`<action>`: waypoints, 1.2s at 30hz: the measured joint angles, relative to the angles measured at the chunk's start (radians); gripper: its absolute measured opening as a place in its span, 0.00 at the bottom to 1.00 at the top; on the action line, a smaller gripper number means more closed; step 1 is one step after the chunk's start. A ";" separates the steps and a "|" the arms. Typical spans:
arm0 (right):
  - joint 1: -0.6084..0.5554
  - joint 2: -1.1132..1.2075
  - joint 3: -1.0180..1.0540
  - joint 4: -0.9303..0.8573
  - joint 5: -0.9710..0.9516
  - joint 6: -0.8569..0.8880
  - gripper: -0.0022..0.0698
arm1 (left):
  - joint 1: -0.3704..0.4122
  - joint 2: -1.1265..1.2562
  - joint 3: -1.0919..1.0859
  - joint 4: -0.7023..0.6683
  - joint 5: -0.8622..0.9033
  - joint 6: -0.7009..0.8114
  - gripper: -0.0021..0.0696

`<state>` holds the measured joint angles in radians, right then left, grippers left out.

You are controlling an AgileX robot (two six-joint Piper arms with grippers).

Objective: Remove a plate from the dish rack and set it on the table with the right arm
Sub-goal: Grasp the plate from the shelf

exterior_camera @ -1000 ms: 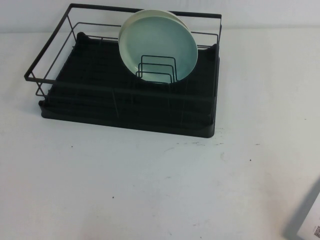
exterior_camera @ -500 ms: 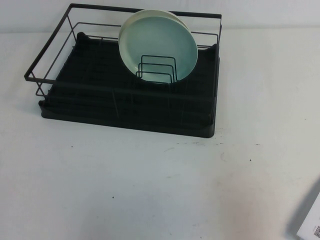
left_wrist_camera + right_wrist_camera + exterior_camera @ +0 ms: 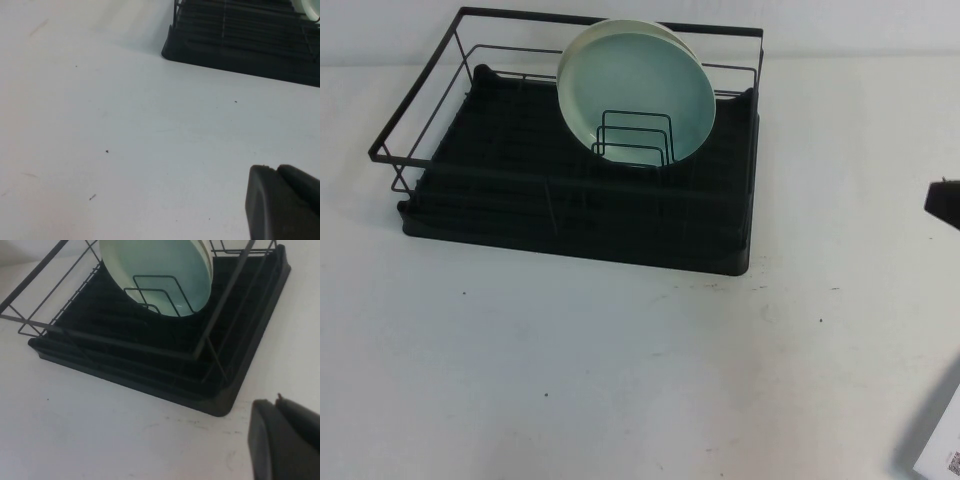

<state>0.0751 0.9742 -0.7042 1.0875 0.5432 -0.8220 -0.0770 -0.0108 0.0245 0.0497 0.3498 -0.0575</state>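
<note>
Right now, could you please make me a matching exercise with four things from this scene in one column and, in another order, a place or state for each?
Column one:
1. plate
2. dish rack
3. right claw
4. left claw

Column two:
A. black, resting on the white table
B. shut, at the right edge of the high view, beside the rack
C. low over bare table, seen only in its own wrist view
D. mint green, standing on edge between wire dividers

Pairs: 1-D, 2-A, 3-B, 4-C
</note>
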 joint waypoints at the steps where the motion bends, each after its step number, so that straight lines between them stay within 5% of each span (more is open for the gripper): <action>1: 0.010 0.037 -0.032 0.002 0.004 -0.014 0.00 | 0.000 0.000 0.000 0.000 0.000 0.000 0.02; 16: 0.133 0.437 -0.429 -0.069 0.045 -0.081 0.00 | 0.000 0.000 0.000 0.000 0.000 0.000 0.02; 36: 0.153 0.558 -0.586 -0.110 0.015 -0.163 0.03 | 0.000 0.000 0.000 0.000 0.000 0.000 0.02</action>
<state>0.2283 1.5324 -1.2905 0.9770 0.5580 -0.9849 -0.0770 -0.0108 0.0245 0.0497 0.3498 -0.0575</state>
